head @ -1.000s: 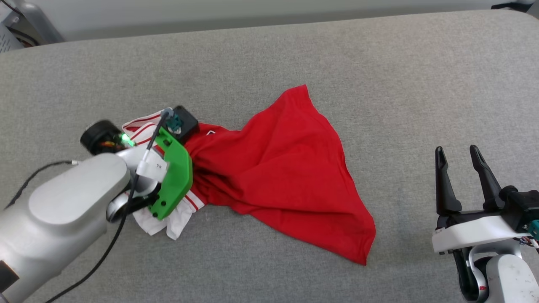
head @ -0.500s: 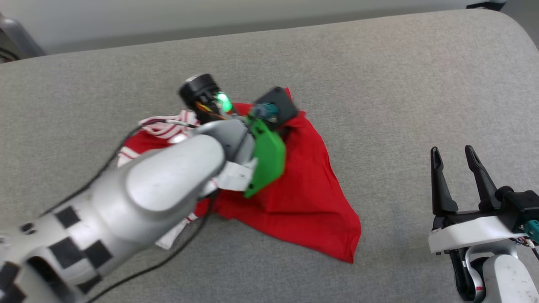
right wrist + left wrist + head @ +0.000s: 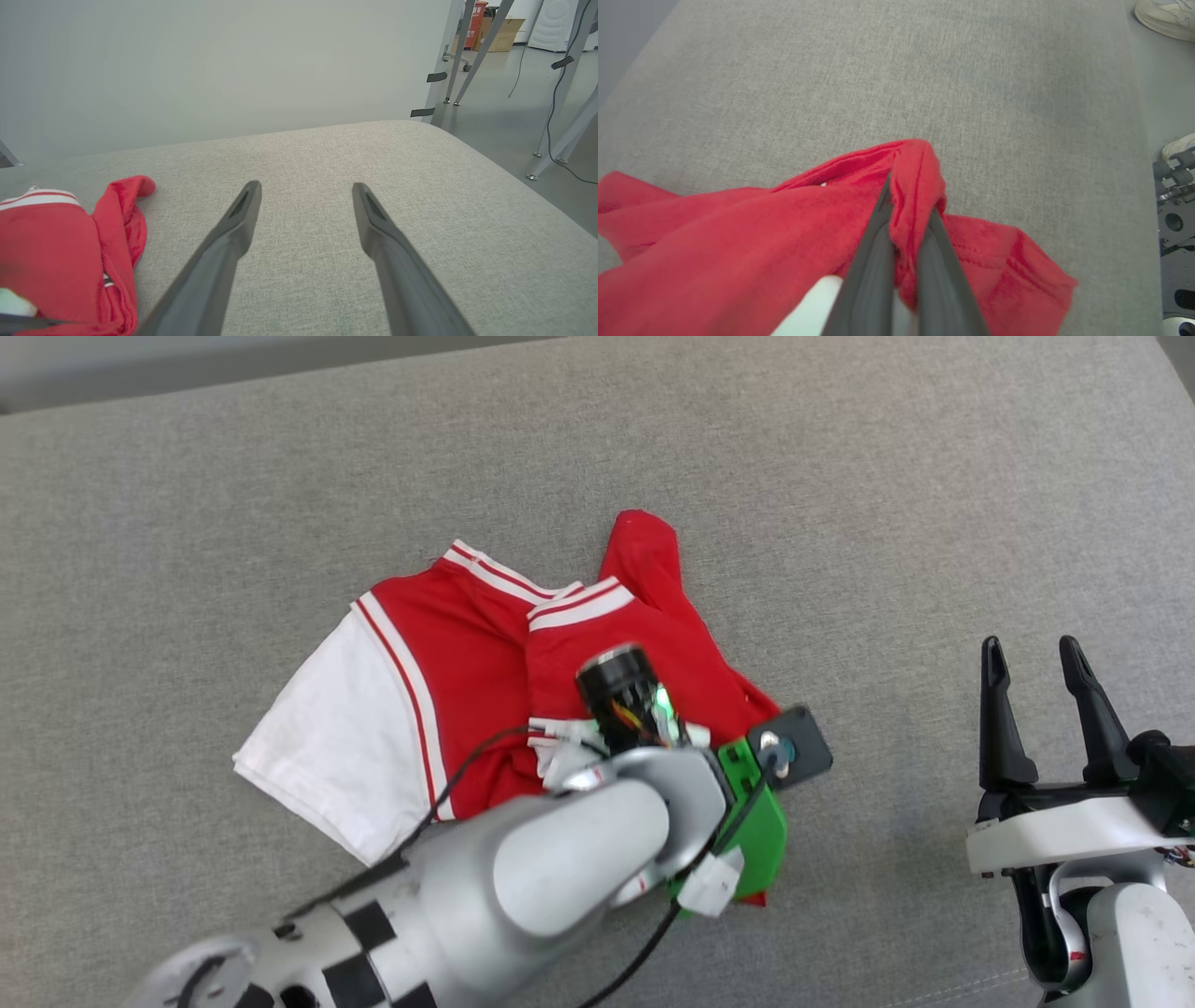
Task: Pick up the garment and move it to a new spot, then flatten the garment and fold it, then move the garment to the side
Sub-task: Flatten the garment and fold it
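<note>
The garment is a red T-shirt lying bunched on the grey surface, with one white sleeve spread to the left and striped trim near its top. My left arm reaches across it, and its green wrist plate covers the garment's right end and hides the fingers. In the left wrist view, my left gripper is shut on a raised fold of the garment. My right gripper stands open and empty to the right, apart from the cloth. The right wrist view shows the right gripper with the garment at its left.
The grey padded surface runs wide around the garment, and its rounded right end drops to the floor. Metal stand legs rise beyond that end. A pale shoe rests on the floor past the near edge.
My left arm has swung from the garment's left end to its right, dragging the gripped red fold over. The white sleeve and striped trim now lie uncovered. The head camera shifted. The right gripper stayed put.
</note>
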Robot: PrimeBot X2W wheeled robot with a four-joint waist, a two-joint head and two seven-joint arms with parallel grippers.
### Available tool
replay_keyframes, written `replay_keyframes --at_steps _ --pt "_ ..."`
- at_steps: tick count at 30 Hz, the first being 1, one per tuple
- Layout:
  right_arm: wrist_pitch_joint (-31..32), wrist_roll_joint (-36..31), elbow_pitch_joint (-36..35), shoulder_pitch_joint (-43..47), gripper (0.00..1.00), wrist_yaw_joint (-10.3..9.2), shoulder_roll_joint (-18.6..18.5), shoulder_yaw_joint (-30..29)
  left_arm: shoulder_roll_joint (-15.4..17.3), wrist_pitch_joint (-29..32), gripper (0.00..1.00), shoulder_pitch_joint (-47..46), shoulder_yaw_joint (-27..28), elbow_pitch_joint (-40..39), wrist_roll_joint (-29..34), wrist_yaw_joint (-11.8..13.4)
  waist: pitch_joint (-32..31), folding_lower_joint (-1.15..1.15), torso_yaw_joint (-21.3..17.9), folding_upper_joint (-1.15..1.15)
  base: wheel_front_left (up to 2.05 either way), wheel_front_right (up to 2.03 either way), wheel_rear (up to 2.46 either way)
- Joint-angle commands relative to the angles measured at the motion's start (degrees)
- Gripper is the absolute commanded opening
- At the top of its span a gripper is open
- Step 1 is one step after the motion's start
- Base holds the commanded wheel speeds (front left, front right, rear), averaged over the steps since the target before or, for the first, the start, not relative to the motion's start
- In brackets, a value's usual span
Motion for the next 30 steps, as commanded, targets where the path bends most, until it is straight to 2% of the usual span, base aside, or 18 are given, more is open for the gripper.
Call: replay_keyframes --at_steps 1,7,8,9,10,14,16,19,23,30 --pt "-0.27 0.31 -0.30 -1.25 1.00 -0.03 0.11 -0.11 -0.11 1.18 0.00 2.42 0.10 0.16 1.25 -0.14 0.76 0.00 -0.58 0.00 0.00 0.00 0.00" --pt "-0.27 -0.22 -0.21 -1.76 1.00 -0.03 0.14 -0.35 -0.09 4.19 0.00 7.16 0.10 -0.40 2.97 -0.14 0.90 0.00 -0.02 0.00 0.00 0.00 0.00" --pt "-0.27 -0.31 -0.15 -1.79 1.00 -0.03 0.14 -0.34 -0.12 3.74 0.46 7.05 0.10 -0.43 2.60 -0.14 0.69 0.00 0.25 0.00 0.00 0.00 0.00" --pt "-0.27 -0.39 -0.11 -1.79 1.00 -0.03 0.14 -0.39 -0.15 2.51 1.00 6.45 0.10 -0.51 2.77 -0.14 0.45 0.00 0.56 0.00 0.00 0.00 0.00" --pt "-0.27 -0.63 0.08 -1.56 1.00 -0.03 0.15 -0.66 -0.62 -4.02 1.00 3.72 0.10 -0.26 1.95 -0.14 -0.83 0.00 1.68 0.00 0.00 0.00 0.00" --pt "-0.27 -1.16 -0.01 -0.57 1.00 -0.03 0.02 -1.36 -1.16 -14.23 1.00 -0.21 0.64 1.50 0.29 -0.14 -3.39 0.00 3.36 0.00 0.00 0.00 0.00" --pt "-0.27 -1.32 -0.04 0.12 1.00 -0.03 -0.25 -1.69 -1.33 -18.15 1.00 -0.84 1.98 2.32 0.13 0.00 -4.88 0.00 4.21 0.00 0.00 0.00 0.00" --pt "-0.27 -1.41 0.00 1.20 1.00 -0.03 -0.82 -2.02 -1.12 -22.15 1.00 -0.81 3.17 2.66 0.70 1.68 -6.93 0.00 5.45 0.00 0.00 0.00 0.00" --pt "-0.27 -1.71 -0.56 2.36 1.00 -0.03 -1.58 -1.57 0.53 -25.49 1.00 0.83 6.04 1.22 0.41 5.45 -9.33 0.00 7.06 0.00 0.00 0.00 0.00" --pt "-0.27 -2.55 -2.78 2.28 1.00 -0.03 -4.48 0.83 7.24 -27.44 1.00 6.82 14.87 -5.78 0.83 14.91 -12.01 0.00 9.33 0.00 0.00 0.00 0.00"
